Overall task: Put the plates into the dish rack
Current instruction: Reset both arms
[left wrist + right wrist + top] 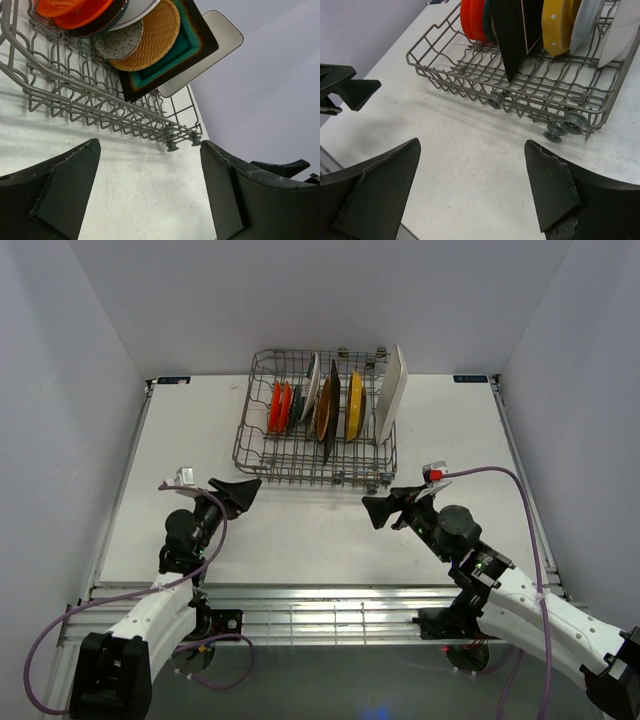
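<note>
The plates (325, 400) stand on edge inside the dish rack (310, 468) on the worktop (300, 535). The left end effector (246, 496) and right end effector (372, 512) hover near the rack's front side, both released and holding nothing.

The left arm (150, 615) reaches forward from its base, white link low and elbow bent, and its wrist turns the left tool (243, 495) toward the middle. The right arm (520, 595) mirrors it, angling up and inward to the right tool (375, 512). Both tools stand with jaws spread wide and nothing between them (each wrist view shows bare gap between its dark fingers (60, 195)). The tips point toward each other, well apart; each wrist camera catches the opposite tool at its frame edge.
</note>
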Motion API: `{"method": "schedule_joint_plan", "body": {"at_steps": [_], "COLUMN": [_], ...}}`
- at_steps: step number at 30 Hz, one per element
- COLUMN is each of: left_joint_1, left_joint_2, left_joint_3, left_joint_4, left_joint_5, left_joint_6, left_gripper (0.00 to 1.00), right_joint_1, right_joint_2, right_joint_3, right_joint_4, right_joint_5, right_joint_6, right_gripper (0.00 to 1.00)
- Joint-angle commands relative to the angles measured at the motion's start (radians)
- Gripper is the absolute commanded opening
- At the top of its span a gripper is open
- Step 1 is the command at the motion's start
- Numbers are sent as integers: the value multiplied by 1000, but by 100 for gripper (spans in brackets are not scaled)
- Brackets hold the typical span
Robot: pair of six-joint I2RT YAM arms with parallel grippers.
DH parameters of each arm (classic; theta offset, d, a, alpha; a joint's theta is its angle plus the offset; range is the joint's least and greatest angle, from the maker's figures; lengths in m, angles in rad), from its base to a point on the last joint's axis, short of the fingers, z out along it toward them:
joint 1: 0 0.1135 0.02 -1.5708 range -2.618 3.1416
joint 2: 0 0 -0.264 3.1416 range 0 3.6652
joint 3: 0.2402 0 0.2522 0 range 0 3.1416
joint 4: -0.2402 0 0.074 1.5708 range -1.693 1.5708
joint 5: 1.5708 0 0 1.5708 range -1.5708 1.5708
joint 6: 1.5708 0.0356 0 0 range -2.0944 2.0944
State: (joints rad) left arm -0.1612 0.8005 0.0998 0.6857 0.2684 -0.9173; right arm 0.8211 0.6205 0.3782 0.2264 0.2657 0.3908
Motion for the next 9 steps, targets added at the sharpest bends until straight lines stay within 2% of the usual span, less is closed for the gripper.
{"method": "schedule_joint_plan", "body": {"at_steps": [1,9], "left_joint_1": [-4,-4], "left_joint_2": [-23,-32], "left_joint_3": [-5,-5], "left_joint_4": [15,11], "left_joint_5": [17,19], "left_joint_6": [9,6], "left_gripper": [91,91], "right_joint_1": [4,4], "right_joint_2": [-13,12], "right_joint_3": [41,53], "right_joint_4": [5,-1], "right_joint_5": [30,21], "right_joint_6": [11,23], "right_gripper": [90,90]}}
